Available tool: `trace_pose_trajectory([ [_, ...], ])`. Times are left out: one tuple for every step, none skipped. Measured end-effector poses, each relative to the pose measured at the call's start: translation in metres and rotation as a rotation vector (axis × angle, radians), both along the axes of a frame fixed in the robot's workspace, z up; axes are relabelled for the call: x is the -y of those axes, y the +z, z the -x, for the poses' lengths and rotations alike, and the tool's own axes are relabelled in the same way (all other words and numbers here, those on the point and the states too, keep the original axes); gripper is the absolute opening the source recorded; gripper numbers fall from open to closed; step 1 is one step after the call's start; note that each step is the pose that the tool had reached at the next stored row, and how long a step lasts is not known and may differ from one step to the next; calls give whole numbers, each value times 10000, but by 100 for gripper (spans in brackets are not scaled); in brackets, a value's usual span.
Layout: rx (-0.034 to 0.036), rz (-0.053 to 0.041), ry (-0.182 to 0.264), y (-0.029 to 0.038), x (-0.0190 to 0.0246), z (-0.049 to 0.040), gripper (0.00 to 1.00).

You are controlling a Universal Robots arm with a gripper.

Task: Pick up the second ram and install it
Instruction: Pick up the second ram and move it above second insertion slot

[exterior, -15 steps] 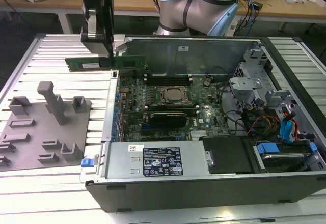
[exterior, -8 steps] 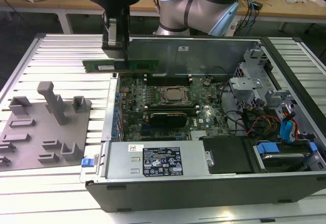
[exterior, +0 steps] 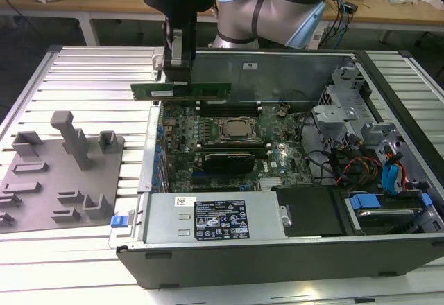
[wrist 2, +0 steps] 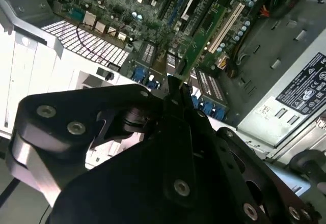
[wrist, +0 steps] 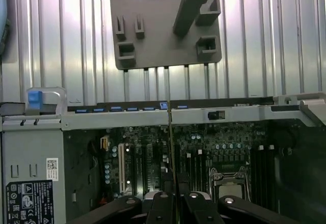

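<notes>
The black gripper (exterior: 177,76), jaws clamped on the long green ram stick (exterior: 208,91), should hold it level above the black slots (exterior: 225,108)

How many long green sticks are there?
1. The green stick is pinched in the fingers, above the open computer case's edge on the exterior view's left. More may hide among the motherboard's slots.

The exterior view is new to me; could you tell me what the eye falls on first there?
A green ram hangs level, pinched by the arm's fingers, over the open case toward the exterior view's left. Below it, mid-board, sits the square CPU socket. On the exterior view's left a grey plate with upright blocks lies on the ribbed table.
</notes>
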State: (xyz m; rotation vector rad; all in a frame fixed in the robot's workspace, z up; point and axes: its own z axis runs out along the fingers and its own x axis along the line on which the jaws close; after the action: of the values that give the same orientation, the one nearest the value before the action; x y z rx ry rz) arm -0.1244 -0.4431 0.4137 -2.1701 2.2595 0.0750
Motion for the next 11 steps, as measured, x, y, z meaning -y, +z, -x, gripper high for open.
trace_pose_trajectory([
  [-2,1,1,-11,-2,-43,14],
  [-3,0,0,-19,-2,-73,14],
  [-4,0,0,-25,-3,-92,14],
  [-4,0,0,-29,-3,-100,14],
  [-4,0,0,-34,-3,-112,14],
  [-4,0,0,-40,-4,-129,14],
  [-5,0,0,-44,-4,-139,14],
  [-6,0,0,-49,-4,-153,14],
  [-7,1,0,-58,-5,-175,14],
  [-27,1,0,-101,-25,-329,14],
  [-35,0,1,-115,-40,-399,14],
])
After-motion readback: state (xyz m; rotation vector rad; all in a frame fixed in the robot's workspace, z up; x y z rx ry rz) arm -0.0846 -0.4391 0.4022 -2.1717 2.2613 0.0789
